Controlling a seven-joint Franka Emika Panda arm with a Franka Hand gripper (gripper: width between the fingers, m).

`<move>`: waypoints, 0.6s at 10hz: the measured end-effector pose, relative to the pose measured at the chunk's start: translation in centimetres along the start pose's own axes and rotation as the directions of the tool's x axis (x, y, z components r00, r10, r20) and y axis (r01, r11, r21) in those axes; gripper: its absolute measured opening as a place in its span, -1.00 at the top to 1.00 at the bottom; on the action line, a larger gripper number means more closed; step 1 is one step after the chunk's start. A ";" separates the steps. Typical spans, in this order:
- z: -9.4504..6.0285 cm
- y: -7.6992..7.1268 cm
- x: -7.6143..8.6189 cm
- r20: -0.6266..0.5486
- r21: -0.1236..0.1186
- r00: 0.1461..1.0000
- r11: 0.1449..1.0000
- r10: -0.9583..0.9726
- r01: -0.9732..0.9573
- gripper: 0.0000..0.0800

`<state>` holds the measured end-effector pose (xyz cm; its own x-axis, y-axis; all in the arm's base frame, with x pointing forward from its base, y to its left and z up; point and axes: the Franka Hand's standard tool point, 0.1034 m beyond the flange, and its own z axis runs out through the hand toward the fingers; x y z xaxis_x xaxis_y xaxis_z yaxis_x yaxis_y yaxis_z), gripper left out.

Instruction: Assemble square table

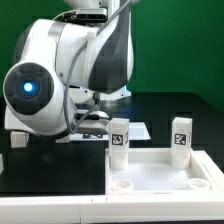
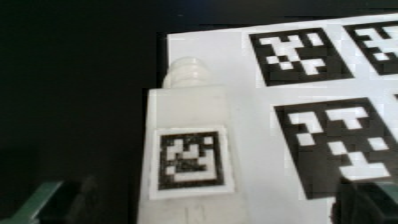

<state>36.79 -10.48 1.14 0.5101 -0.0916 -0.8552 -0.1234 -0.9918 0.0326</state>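
Observation:
The square table's white panel (image 1: 160, 175) lies at the front on the exterior view's right, with a raised rim and round corner sockets. Two white legs (image 1: 119, 140) (image 1: 181, 138) with black-and-white tags stand upright at its far rim. In the wrist view a third leg (image 2: 187, 140) lies flat, tag facing up, its stepped end pointing away from the gripper. My gripper (image 2: 201, 204) hangs open right above this leg, one dark finger (image 2: 36, 205) on either side and neither touching it. In the exterior view the arm's body hides the gripper.
The marker board (image 2: 267, 95) lies on the black table under and beside the lying leg, and it also shows behind the panel (image 1: 138, 130). The bulky white arm (image 1: 70, 75) fills the exterior view's left and middle. A green wall stands behind.

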 end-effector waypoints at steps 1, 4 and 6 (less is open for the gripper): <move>-0.1 0.0 0.0 -0.002 0.000 1.000 1.000 -0.001 0.001 -0.59; -0.4 0.0 -0.1 -0.002 -0.002 1.000 1.000 -0.005 0.005 0.30; -3.2 -0.1 -0.4 -0.038 -0.001 0.999 1.000 -0.015 0.015 0.29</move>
<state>39.34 -10.62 3.13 0.5437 -0.0804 -0.8354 -0.1155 -0.9931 0.0204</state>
